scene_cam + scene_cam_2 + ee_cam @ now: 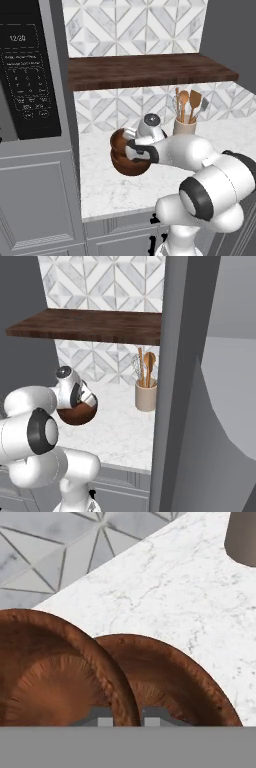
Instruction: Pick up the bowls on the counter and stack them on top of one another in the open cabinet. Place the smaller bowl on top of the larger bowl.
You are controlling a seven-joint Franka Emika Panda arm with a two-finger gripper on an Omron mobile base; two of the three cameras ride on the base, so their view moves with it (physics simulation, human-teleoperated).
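Two reddish-brown wooden bowls are one above the other at the white marble counter point(100, 195). The smaller bowl point(119, 141) point(55, 677) lies nearer the wall, and its rim runs between my two fingertips. My gripper point(134, 150) point(127, 718) is shut on that rim. The larger bowl point(132, 167) point(170, 672) rests beneath it, partly hidden behind the held rim. In the right base view a wooden bowl point(77, 415) shows under my hand; I cannot tell which one. The dark wooden shelf point(150, 70) point(90, 326) of the open cabinet runs above.
A beige crock point(185, 126) point(146, 397) point(242, 537) with wooden spoons stands at the back right of the counter. A microwave point(27, 70) in a grey tall unit borders the counter on the left. A grey panel point(175, 381) blocks the right side.
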